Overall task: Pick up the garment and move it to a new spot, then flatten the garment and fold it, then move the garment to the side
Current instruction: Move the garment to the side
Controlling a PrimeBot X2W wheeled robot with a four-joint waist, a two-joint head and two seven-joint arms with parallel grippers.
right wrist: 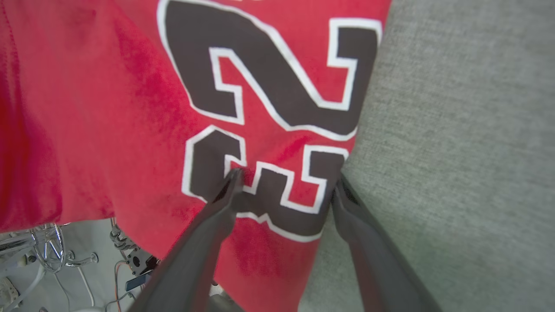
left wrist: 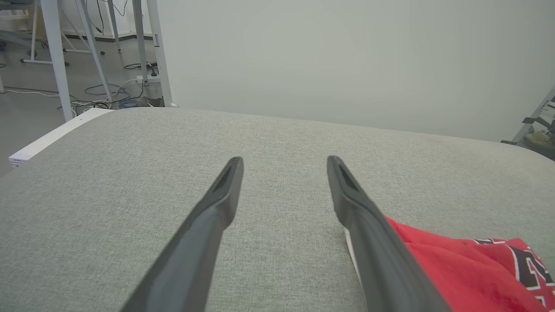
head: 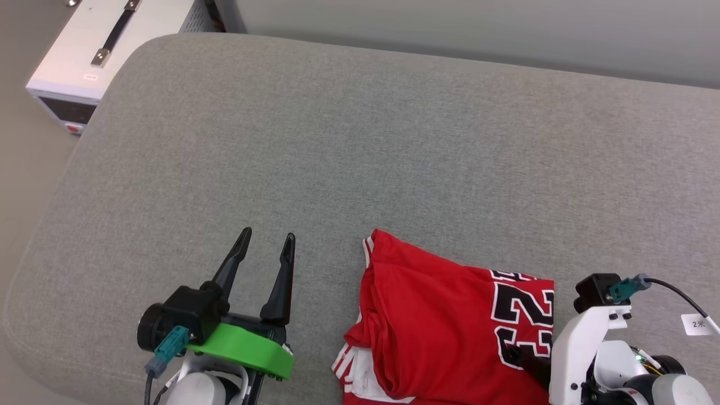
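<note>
The garment (head: 439, 315) lies bunched and loosely doubled over at the near right of the grey padded bench (head: 360, 140), a white striped sleeve poking out at its near left and the dark number print facing up on its right side. In the right wrist view its near part hangs past the bench's front edge, with floor clutter showing below. The right gripper (right wrist: 288, 177) has its fingers spread and clamps nothing. One tip rests on the print and the other sits at the cloth's right border, where red meets grey, so the jaws straddle that border. The left gripper (head: 268, 233) hovers over bare bench just left of the garment, fingers apart and empty. This fits two stages: a rumpled shirt about to be pinched and lifted, or a roughly folded one just set down at the side and let go — the pictures do not settle which. Either way the right arm's next motion calls for care, since thin shiny cloth draped over an edge would likely slide off with a slight drag. Open room is plentiful — the whole far and left stretch of the bench is bare out to its rounded left corner, where a white box (head: 84, 62) stands beyond it, and a pale wall (head: 450, 34) closes the far side.
</note>
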